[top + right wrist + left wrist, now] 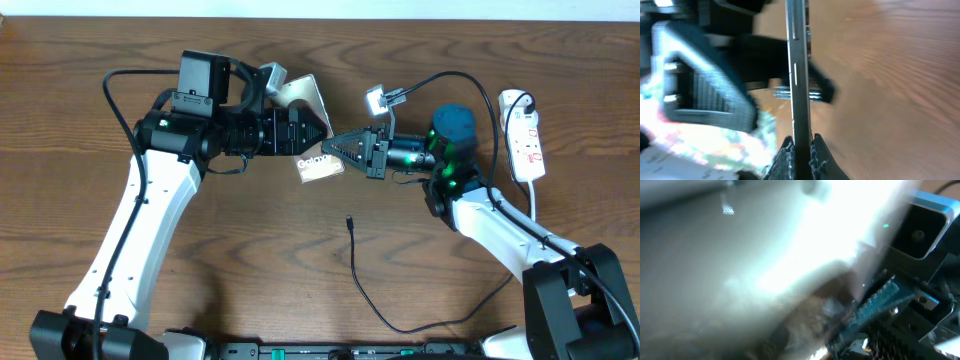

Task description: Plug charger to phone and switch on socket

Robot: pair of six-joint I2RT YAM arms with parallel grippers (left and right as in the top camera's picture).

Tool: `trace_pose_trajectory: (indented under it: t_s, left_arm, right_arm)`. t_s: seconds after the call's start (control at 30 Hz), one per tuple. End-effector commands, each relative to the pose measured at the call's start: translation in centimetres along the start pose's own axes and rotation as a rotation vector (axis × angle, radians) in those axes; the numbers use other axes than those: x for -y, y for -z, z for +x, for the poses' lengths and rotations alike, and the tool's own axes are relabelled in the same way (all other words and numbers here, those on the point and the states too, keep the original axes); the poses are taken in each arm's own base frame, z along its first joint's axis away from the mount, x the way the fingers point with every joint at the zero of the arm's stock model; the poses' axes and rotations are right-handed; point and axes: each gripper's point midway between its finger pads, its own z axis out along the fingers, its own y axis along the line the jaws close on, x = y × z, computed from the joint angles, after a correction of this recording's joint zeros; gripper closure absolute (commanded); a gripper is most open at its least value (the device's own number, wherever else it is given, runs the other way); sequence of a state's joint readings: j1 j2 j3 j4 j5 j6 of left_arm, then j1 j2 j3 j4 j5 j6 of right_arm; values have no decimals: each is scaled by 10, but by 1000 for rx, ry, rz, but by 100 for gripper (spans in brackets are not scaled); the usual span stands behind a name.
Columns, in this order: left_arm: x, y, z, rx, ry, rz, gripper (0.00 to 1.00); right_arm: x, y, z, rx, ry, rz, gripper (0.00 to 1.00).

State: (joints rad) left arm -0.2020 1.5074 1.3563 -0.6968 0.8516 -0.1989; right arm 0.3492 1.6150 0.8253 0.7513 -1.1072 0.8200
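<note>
The phone (322, 167), a bronze-grey slab with white "Galaxy" lettering, is held above the table between the two arms. My right gripper (336, 149) is shut on one of its edges. The right wrist view shows the phone (799, 75) edge-on in the jaws (801, 146). My left gripper (320, 132) straddles the phone's middle. One ribbed finger (710, 92) stands off it with a gap, the other (821, 86) is on the far side. The left wrist view is blurred, filled by the phone's glaring face (765, 255). The charger's plug tip (349, 220) lies loose on the table. The socket (526, 140) lies at the far right.
The charger's thin black cable (372, 296) runs from the tip toward the front edge and then right. A black plug (520, 101) sits in the socket's far end, and a white cord (533, 200) trails down from it. A wooden table (200, 290) lies under everything.
</note>
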Motion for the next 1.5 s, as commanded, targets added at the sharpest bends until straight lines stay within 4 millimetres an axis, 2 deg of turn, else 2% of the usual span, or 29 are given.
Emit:
trace_pose_trajectory:
  t_s: [0.0, 0.07, 0.17, 0.27, 0.37, 0.63, 0.67, 0.7, 0.73, 0.77, 0.87, 1.0, 1.1, 1.23, 1.37, 1.47]
  left_arm:
    - [29, 5, -2, -6, -79, 147, 12]
    - [42, 8, -2, -11, -100, 218, 13]
    - [65, 14, -2, -14, -149, 352, 19]
    - [78, 20, -3, -15, -186, 431, 28]
    - [78, 20, -3, -15, -186, 431, 45]
    - [78, 20, -2, -18, -180, 430, 76]
    - [78, 20, -2, -18, -180, 429, 81]
    - [76, 19, -3, -15, -180, 418, 93]
    - [74, 18, -4, -11, -179, 405, 92]
    - [70, 17, -5, -5, -174, 381, 93]
    - [50, 10, -2, -11, -117, 268, 93]
    - [20, 3, 14, -60, -8, 120, 93]
    - [4, -1, 32, -113, 66, 54, 92]
    - [-7, -5, 51, -167, 194, 32, 93]
    - [-17, -12, 67, -205, 337, 12, 92]
    - [-25, -16, 80, -233, 456, -8, 93]
  right_arm:
    - [-39, 1, -3, -61, -23, -127, 99]
    - [-43, 1, -6, -55, -24, -138, 99]
    - [-43, 1, -6, -57, -39, -137, 99]
    - [-40, 1, -3, -64, -64, -128, 99]
    - [-40, 1, -4, -62, -64, -127, 99]
    - [-33, 3, -6, -50, -92, -104, 99]
    - [-32, 3, -5, -52, -100, -100, 99]
    - [-30, 3, -4, -53, -105, -96, 97]
    - [-30, 4, -5, -51, -97, -95, 93]
    - [-28, 6, -6, -46, -85, -92, 85]
    - [-20, 17, -15, -12, -12, -67, 53]
    - [-1, 40, -27, 31, 1, -6, 29]
    - [21, 54, -24, 34, -23, 58, 17]
    - [58, 67, 2, -1, -114, 188, 2]
    - [104, 84, 38, -39, -256, 440, 1]
    - [132, 105, 64, -70, -361, 649, 1]
